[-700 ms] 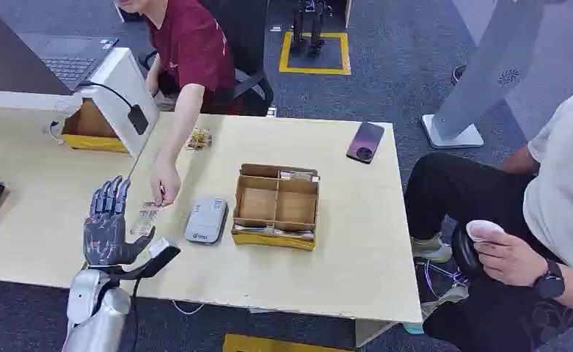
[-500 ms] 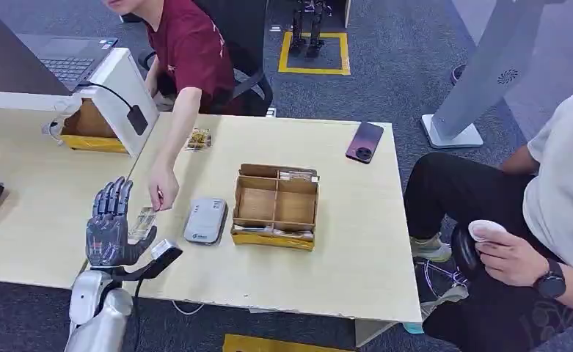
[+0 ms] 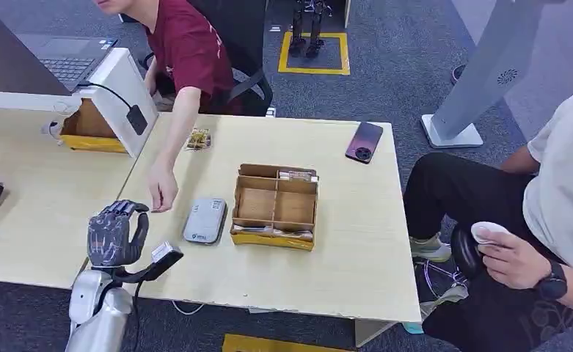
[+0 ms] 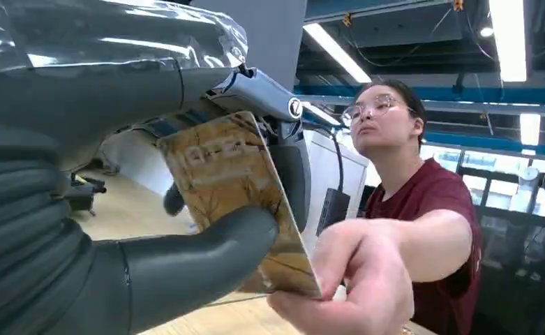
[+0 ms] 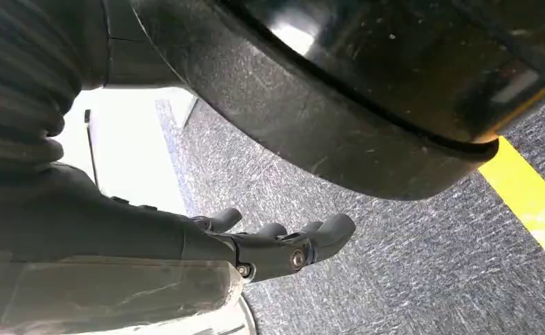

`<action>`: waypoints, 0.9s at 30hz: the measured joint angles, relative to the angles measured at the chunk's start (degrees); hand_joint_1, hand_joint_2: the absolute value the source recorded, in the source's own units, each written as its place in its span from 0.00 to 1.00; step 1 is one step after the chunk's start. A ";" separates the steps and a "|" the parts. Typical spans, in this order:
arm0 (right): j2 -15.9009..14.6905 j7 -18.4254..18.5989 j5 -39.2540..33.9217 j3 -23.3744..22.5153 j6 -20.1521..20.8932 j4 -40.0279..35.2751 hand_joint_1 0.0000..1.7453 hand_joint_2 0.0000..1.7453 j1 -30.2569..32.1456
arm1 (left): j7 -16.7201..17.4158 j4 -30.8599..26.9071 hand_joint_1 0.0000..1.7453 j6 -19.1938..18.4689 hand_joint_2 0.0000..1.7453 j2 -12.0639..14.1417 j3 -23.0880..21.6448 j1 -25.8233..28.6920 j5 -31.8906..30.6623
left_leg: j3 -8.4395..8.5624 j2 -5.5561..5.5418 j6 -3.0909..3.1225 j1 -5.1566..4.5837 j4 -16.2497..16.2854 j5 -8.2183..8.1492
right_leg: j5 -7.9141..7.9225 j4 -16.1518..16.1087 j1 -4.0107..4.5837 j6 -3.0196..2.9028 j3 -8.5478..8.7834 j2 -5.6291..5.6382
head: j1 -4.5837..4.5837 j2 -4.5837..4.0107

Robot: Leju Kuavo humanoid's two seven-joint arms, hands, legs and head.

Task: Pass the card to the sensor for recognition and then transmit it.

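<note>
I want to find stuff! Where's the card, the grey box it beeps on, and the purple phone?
card (image 4: 238, 202), left wrist view, on its printed face.
grey sensor box (image 3: 205, 220), head view, middle of its top.
purple phone (image 3: 365, 141), head view, middle of its back.

Your left hand sits at the surface's near edge, with the card in it. Just right of it lies the sensor, then the divided box beside that. A person's hand hangs between your hand and the sensor. The phone lies at the far right corner.
</note>
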 joint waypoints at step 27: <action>0.15 -0.29 -0.94 -0.41 -2.25 -0.04 0.00 1.00 0.37 | 12.95 4.42 1.00 -13.43 1.00 0.20 -10.81 -2.23 42.64 | -0.03 -0.04 -0.05 0.02 0.03 0.04 | 0.04 -0.01 0.01 -0.05 -0.01 -0.01 | 0.02 0.00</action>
